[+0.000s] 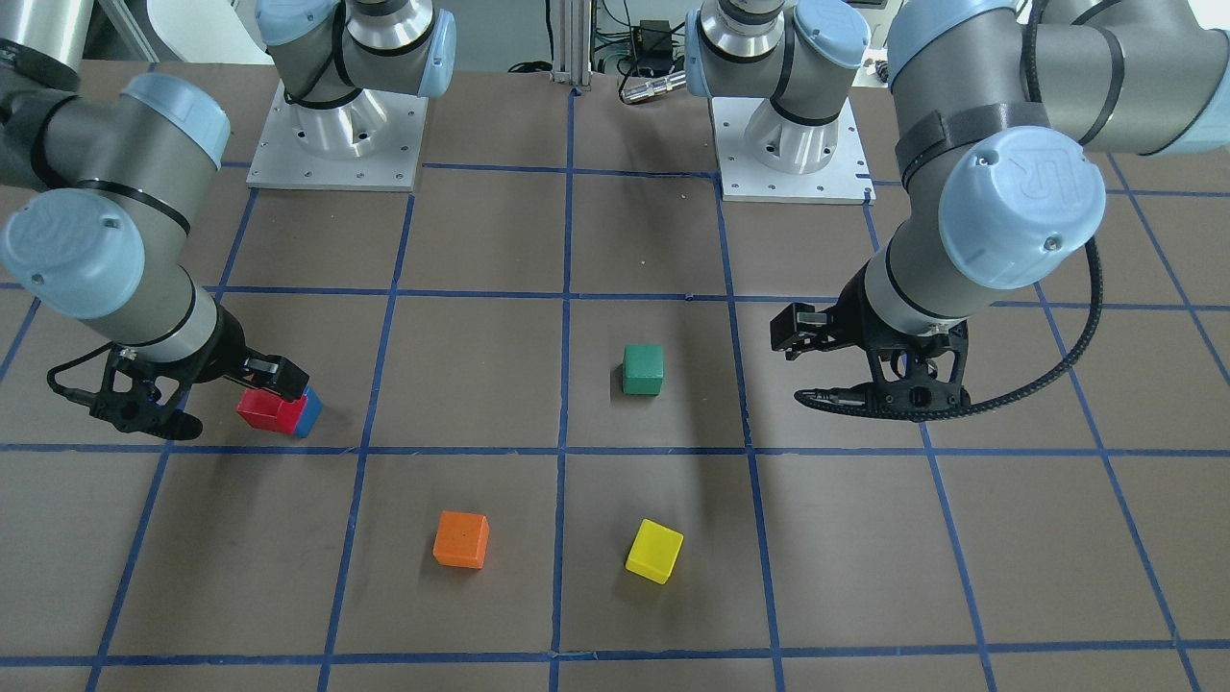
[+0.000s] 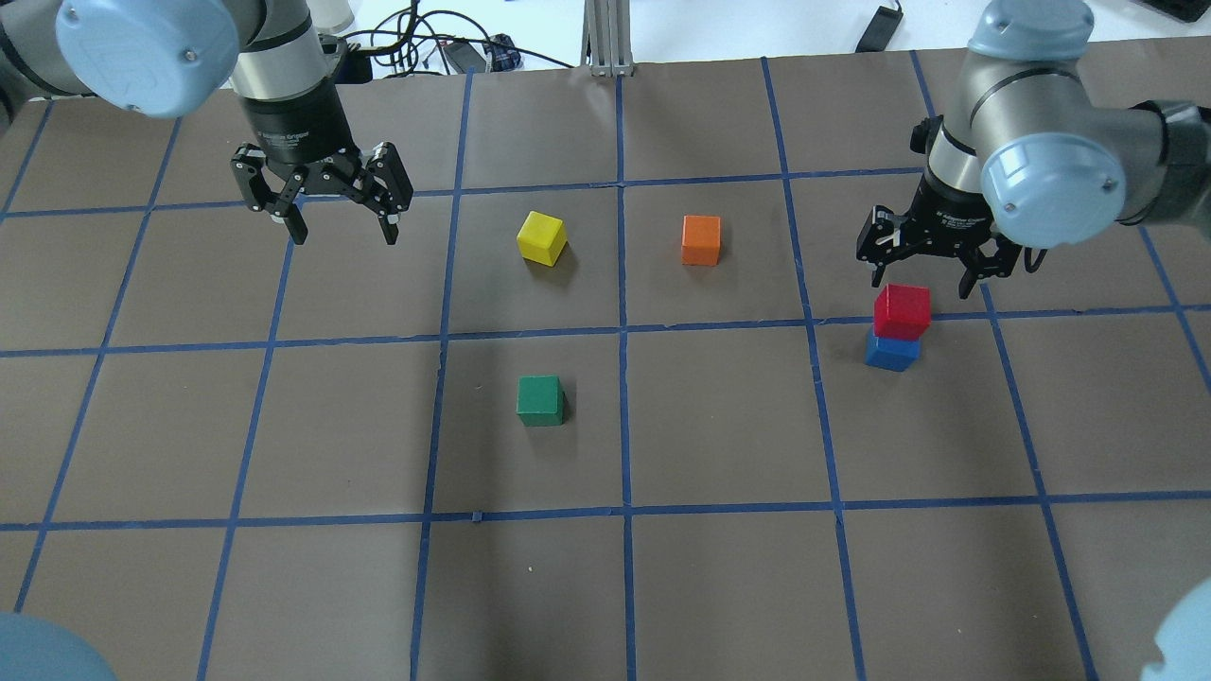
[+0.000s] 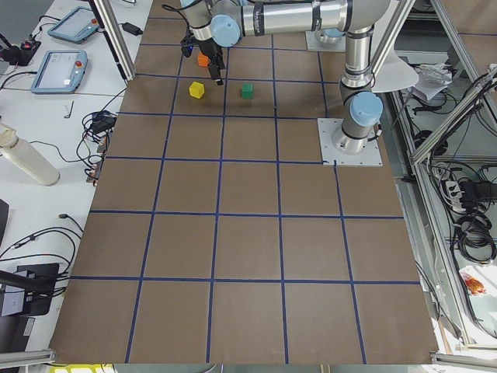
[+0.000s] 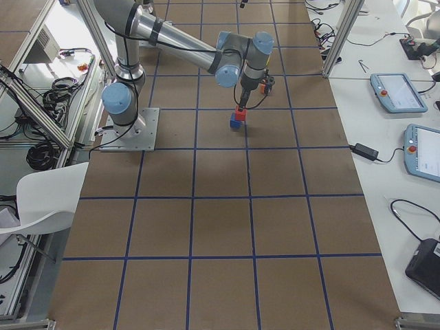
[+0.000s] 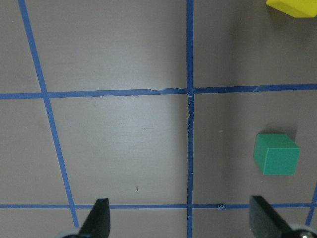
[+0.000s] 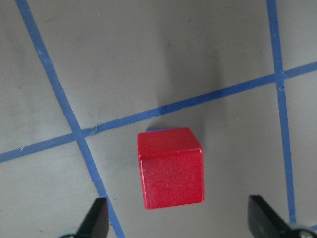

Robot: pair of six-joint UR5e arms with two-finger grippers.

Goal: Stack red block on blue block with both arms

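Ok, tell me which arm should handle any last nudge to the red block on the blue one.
Right, probably. The right gripper hangs open over the red block, which sits on the blue block. The left gripper, also open, is far across the table, beyond the yellow block.

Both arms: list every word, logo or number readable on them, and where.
"UR": embossed logo on the left arm's joint cap.
White print on the left gripper: too small to read.
White print on the right gripper: too small to read.

Glossy red block (image 2: 902,310) atop blue block (image 2: 891,351), right gripper (image 2: 922,283) close by, jaws spread
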